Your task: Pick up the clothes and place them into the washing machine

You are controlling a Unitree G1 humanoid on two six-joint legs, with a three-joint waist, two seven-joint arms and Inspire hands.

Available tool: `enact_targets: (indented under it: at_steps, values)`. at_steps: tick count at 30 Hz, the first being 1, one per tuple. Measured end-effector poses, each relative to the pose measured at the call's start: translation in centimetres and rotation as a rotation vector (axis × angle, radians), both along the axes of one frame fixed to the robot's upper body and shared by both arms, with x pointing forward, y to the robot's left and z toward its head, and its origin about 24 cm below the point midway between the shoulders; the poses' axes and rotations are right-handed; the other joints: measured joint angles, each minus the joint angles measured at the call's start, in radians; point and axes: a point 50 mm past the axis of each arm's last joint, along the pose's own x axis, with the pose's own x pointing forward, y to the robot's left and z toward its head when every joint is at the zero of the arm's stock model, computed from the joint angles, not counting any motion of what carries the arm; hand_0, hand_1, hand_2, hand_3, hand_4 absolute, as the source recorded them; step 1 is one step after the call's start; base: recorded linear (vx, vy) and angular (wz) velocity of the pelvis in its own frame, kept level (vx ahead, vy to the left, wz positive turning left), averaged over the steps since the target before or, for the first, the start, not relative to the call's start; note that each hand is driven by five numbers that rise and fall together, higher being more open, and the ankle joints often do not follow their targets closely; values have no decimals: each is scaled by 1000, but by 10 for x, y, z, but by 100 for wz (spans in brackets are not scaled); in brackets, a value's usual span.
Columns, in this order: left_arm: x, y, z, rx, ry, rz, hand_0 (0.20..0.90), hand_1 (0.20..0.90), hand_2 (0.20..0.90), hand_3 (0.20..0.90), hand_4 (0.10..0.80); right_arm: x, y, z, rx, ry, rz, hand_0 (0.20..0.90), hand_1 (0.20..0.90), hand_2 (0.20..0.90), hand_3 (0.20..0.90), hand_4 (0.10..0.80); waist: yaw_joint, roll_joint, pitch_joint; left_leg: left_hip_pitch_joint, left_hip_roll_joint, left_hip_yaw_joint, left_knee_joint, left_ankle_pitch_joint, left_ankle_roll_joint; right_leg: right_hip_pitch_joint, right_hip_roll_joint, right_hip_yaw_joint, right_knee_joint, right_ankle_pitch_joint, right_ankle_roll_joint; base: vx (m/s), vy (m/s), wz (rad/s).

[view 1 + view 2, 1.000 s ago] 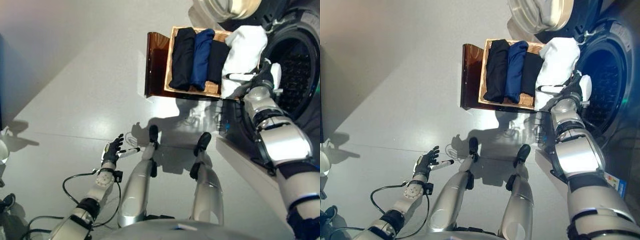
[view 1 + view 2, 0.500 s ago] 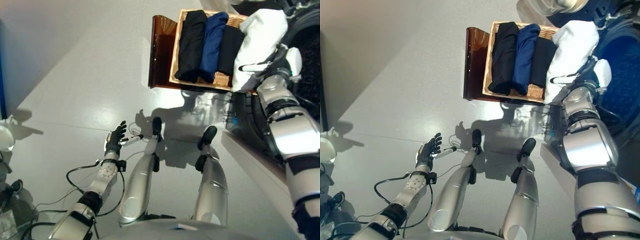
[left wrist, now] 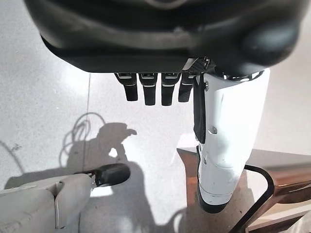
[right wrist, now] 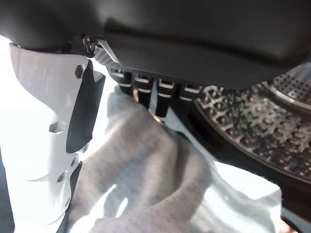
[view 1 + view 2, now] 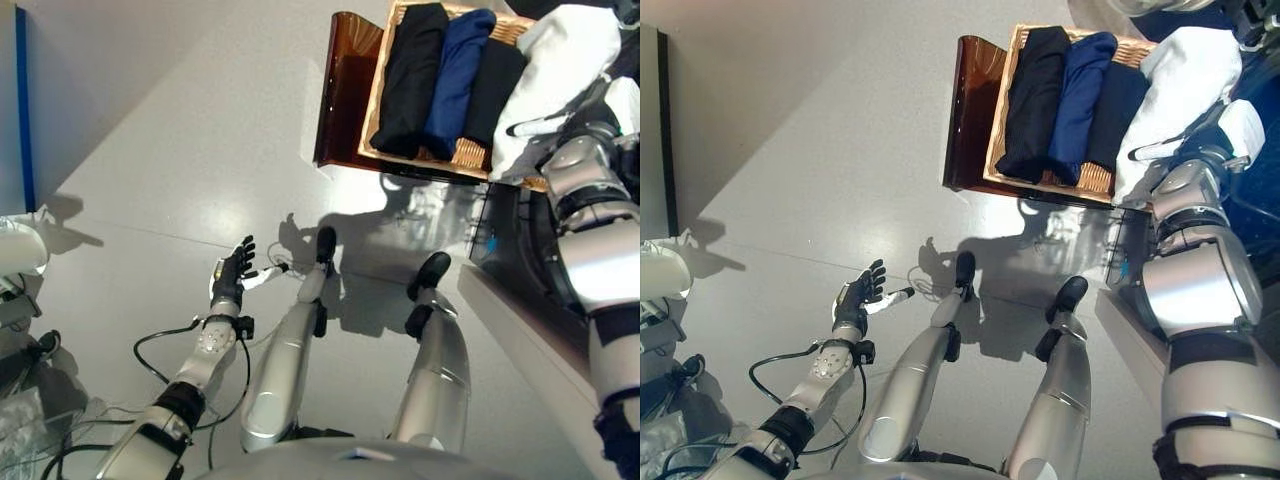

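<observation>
A white garment (image 5: 560, 60) is bunched at the right end of a wicker basket (image 5: 465, 152), next to folded black clothes (image 5: 408, 75) and a blue piece (image 5: 455, 75). My right hand (image 5: 1212, 140) is at the garment's lower edge. In the right wrist view its fingers (image 4: 146, 92) are open at the white cloth (image 4: 160, 184) and the white-covered thumb (image 4: 48, 126) lies alongside. The washing machine drum (image 4: 252, 116) shows just beyond the cloth. My left hand (image 5: 230, 280) hangs low over the floor, open and holding nothing, with straight fingers (image 3: 154, 90).
The basket stands on a dark brown stool (image 5: 340, 100). The washing machine's dark front (image 5: 530, 270) runs along the right side. At the far left are a dark panel (image 5: 20, 110) and some white things (image 5: 20, 260). Grey floor (image 5: 180, 150) lies between.
The whole picture has shifted, so the camera moved. My right hand stays on the white garment at the basket's right end. The left hand is unchanged.
</observation>
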Motion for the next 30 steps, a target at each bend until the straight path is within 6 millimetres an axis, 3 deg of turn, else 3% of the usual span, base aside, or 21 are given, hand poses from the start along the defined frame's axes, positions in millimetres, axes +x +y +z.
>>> enact_targets:
  at_steps: [1,2,4,10,19,24,30]
  values:
    - [0,0,1,-1,-4,2,900,900,900,900,800,0,0,0,2,3,1,900,900,900,900,800,-1,0,0,-9,-2,-8,11,-1,-2,-8,-5,0,18,-9,-2,-22,-31,26]
    - [1,-1,1,-2,-7,1,900,900,900,900,800,-1,-2,0,2,5,-3,516,516,516,516,525,-1,0,0,-19,-5,-15,24,-4,-5,-17,-12,0,40,-22,-4,-22,-8,34]
    - [0,0,2,-4,-8,2,900,900,900,900,800,-3,-4,0,0,6,-14,200,200,200,200,300,2,2,-1,-46,-15,-28,59,-8,-11,-46,-32,2,100,-49,-11,-26,-1,30]
    - [-3,2,-1,3,5,4,900,900,900,900,800,-7,-11,6,-26,-17,-43,200,200,200,200,300,4,5,-3,-77,-14,-38,96,-18,-24,-79,-42,2,141,-72,-20,1,8,6]
    - [-8,3,-6,10,26,8,900,900,900,900,800,-10,-17,8,-6,-28,-59,200,200,200,200,300,7,21,-10,-63,-12,-29,97,-12,-21,-66,-35,9,128,-54,-26,18,31,-4]
    - [-9,7,-11,21,50,18,900,900,900,900,800,-11,-17,-8,83,-35,-62,200,200,200,200,300,0,42,-13,32,-11,-13,74,-23,-8,31,-17,27,63,-32,-7,30,25,-21]
    - [-16,12,-21,58,101,19,900,900,900,900,800,-4,-1,-28,257,-78,-41,200,200,200,200,300,-28,66,-27,137,-9,17,11,-20,1,143,3,36,-60,28,20,15,38,-21]
